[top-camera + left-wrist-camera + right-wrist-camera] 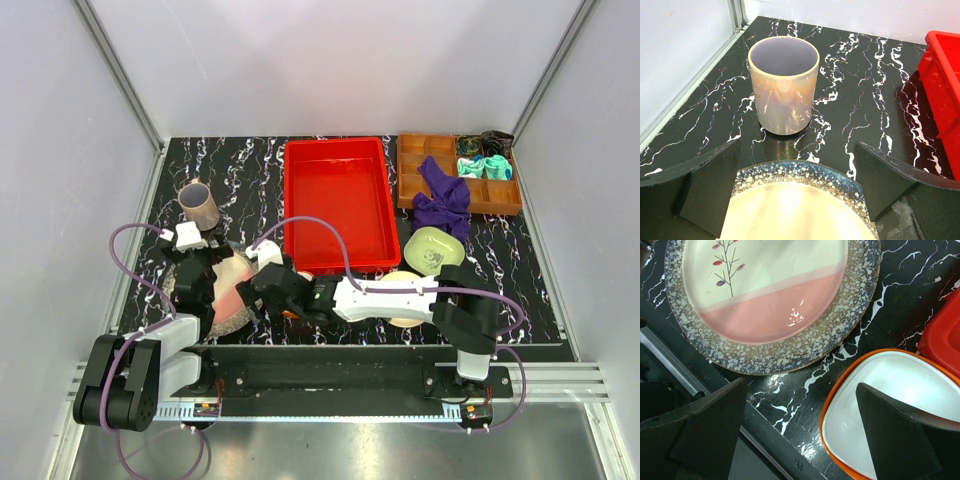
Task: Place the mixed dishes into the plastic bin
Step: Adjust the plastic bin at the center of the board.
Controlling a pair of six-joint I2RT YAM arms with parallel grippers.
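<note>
Awaiting its load: plastic bin [335,205], red, nothing in it. Mixed dishes, all outside the bin: mauve cup [783,87], upright, off the bin's left side; big speckled grey plate [840,325] carrying the pink-cream plate [770,295], near-left of the bin; orange-white bowl [890,405], just beside the bin's near wall; light green bowl [433,248], near-right of the bin. Hazards, as judged: both arms crowd the same stack left of the bin, so a careless reach could knock one against the other; a grip on the lower plate alone could let the upper one slide off during the lift; a forward push from the left arm could tip the cup. Left claw [800,175]: jaws fully spread, holding nothing, poised over the stack's rim and facing the cup. Right claw [802,425]: jaws fully spread, holding nothing, straddling the bare worktop [805,385] between the speckled plate and the bowl, one finger above the bowl.
</note>
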